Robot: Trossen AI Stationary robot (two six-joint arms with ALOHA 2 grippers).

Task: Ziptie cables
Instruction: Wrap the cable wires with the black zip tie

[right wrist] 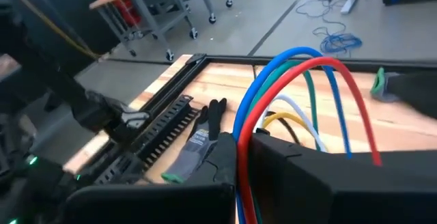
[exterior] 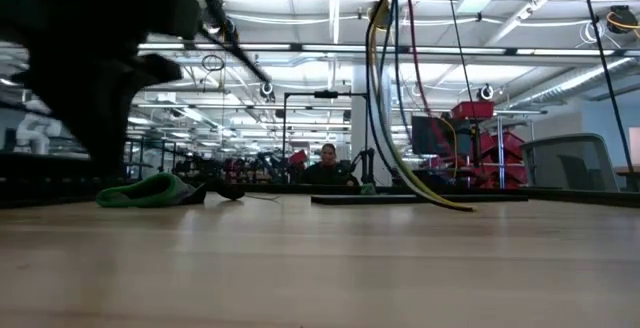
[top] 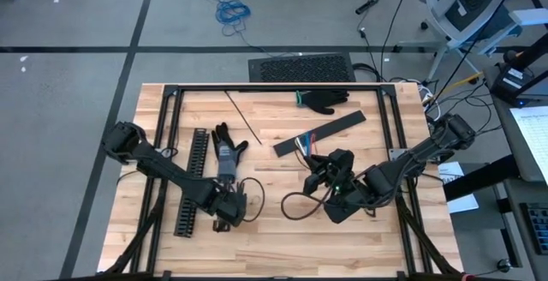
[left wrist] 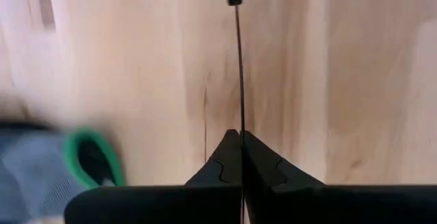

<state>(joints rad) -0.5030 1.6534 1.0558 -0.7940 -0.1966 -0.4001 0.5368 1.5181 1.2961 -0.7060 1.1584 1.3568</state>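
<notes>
- A light wooden table (top: pixel 282 238) in a black frame carries everything.
- A long black slotted channel (top: pixel 193 181) lies on its left part.
- A grey and black glove (top: pixel 225 154) lies just right of the channel.
- A thin black rod (top: pixel 244 120) lies beyond that glove.
- A flat black strip (top: pixel 321 133) lies well right of the channel.
- A second glove (top: pixel 324 100), black with a green cuff, lies beyond the strip.

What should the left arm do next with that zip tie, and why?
Probably lift the zip tie and carry it toward the cables. The left claw is shut on the tie's thin strap, and the right claw holds the bundle looped up, not yet tied.
</notes>
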